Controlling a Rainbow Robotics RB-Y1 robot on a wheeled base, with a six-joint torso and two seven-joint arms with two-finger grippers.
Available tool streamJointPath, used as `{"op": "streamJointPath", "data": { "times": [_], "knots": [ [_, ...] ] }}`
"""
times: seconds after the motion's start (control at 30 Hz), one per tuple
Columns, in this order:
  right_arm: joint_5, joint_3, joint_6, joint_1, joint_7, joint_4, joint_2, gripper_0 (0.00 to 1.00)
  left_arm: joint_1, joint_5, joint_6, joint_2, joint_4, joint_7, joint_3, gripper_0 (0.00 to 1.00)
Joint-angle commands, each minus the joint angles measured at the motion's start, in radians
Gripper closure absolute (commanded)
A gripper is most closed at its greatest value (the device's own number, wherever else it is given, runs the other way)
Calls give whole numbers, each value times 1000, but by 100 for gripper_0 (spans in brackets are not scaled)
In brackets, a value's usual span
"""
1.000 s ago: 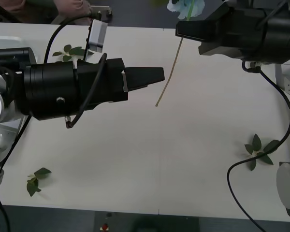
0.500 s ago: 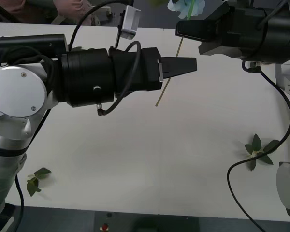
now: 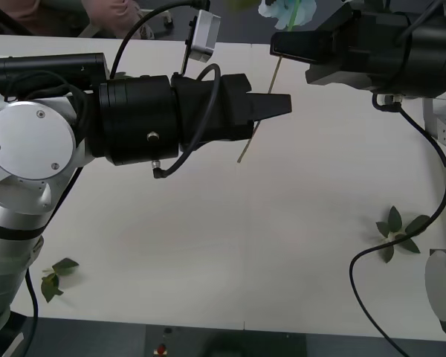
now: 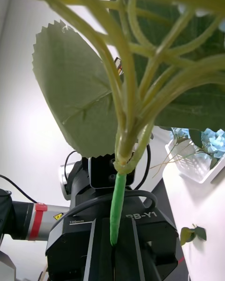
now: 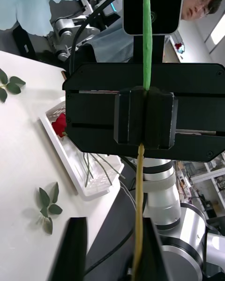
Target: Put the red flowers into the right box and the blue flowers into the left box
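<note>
My right gripper (image 3: 277,46) is raised over the table's far edge, shut on the stem of a blue flower (image 3: 286,10). Its pale head sits above the fingers and the long stem (image 3: 256,123) hangs down toward the table. The left wrist view shows that grip (image 5: 145,122) head-on. My left gripper (image 3: 282,104) reaches in from the left at mid-stem; it is open, and the stem (image 5: 137,215) runs close beside one finger (image 5: 75,248). The right box (image 5: 79,168) holds a red flower (image 5: 58,124). The left box (image 4: 197,166) holds blue flowers (image 4: 213,143).
Loose green leaf sprigs lie on the white table at the right (image 3: 400,230) and near the front left (image 3: 56,275). A black cable (image 3: 368,256) loops by the right sprig. A person sits behind the table's far edge.
My left arm swung right across the table until its fingers reached the hanging stem, then eased back slightly. The right gripper held still with the flower.
</note>
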Motion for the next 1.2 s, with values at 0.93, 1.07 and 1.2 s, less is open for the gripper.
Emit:
{"op": "streamJointPath", "data": {
  "times": [0.93, 1.07, 1.2],
  "knots": [
    [-9, -15, -2, -34, 8, -24, 9, 0, -17, -6, 22, 63, -22, 63, 116, 100],
    [-9, -15, -2, -34, 8, -24, 9, 0, -15, 34, 157, 103, -18, 64, 260, 100],
    [-9, -15, -2, -34, 8, -24, 9, 0, -14, 134, 286, 165, 45, 55, 391, 100]
  ]
}}
